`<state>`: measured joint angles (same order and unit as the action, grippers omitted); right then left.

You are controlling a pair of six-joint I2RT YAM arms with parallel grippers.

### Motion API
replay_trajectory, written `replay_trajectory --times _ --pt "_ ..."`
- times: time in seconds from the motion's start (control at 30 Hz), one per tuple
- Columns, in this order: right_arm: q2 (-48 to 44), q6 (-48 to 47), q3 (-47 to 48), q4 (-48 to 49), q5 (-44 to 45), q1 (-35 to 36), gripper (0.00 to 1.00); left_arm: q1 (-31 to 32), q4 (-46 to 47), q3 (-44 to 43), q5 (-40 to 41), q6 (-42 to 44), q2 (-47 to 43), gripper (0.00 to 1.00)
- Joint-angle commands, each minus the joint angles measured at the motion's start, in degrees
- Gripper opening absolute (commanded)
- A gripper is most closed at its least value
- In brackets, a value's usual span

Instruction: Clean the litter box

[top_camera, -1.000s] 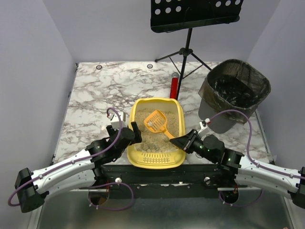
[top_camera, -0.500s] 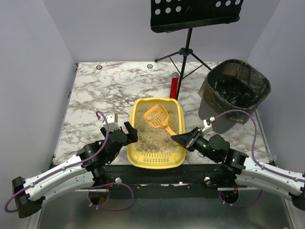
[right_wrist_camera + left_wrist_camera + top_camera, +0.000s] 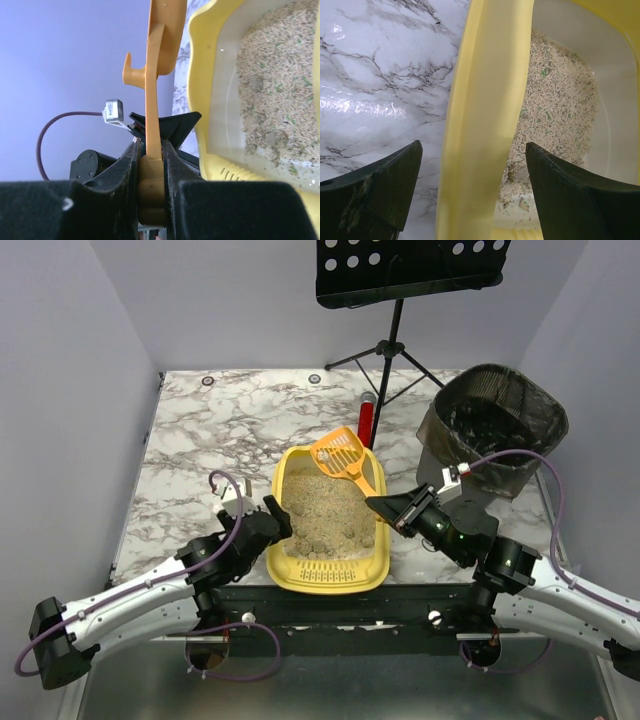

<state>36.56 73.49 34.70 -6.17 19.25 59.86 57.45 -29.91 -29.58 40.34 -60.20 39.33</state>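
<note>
Right arm reaching 11 o'clock, right gripper (image 3: 378, 506) clamping scoop (image 3: 338, 452) handle over litter box (image 3: 325, 580) far rim; left gripper (image 3: 270, 520) wide, straddling its 9 o'clock wall.

scoop (image 3: 338, 453) raised to litter box (image 3: 330, 581) far rim, right hand (image 3: 376, 503) moved forward

The left half of the marble table (image 3: 210, 440) lies bare, room enough for an arm to sweep. The litter box (image 3: 325, 578) fills the middle front; the left gripper (image 3: 274, 518) straddles its left wall, fingers spread either side. Over its far right corner hangs the scoop (image 3: 340, 454), pinched in the right gripper (image 3: 386, 507). Behind it stand a red cylinder (image 3: 365, 422) and the music stand (image 3: 392, 350); the bag-lined grey bin (image 3: 495, 425) blocks the right rear.
</note>
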Motion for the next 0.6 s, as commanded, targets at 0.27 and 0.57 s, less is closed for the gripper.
replay_trajectory --times 0.27,0.57 --pt "-1.9 0.2 3.1 -4.5 7.3 -1.8 0.01 -0.1 11.3 -1.3 -4.9 -3.3 15.6 0.64" --pt "1.7 -2.5 10.0 -4.5 10.5 -6.6 0.01 -0.1 17.1 -6.7 -5.6 -4.2 23.0 0.58"
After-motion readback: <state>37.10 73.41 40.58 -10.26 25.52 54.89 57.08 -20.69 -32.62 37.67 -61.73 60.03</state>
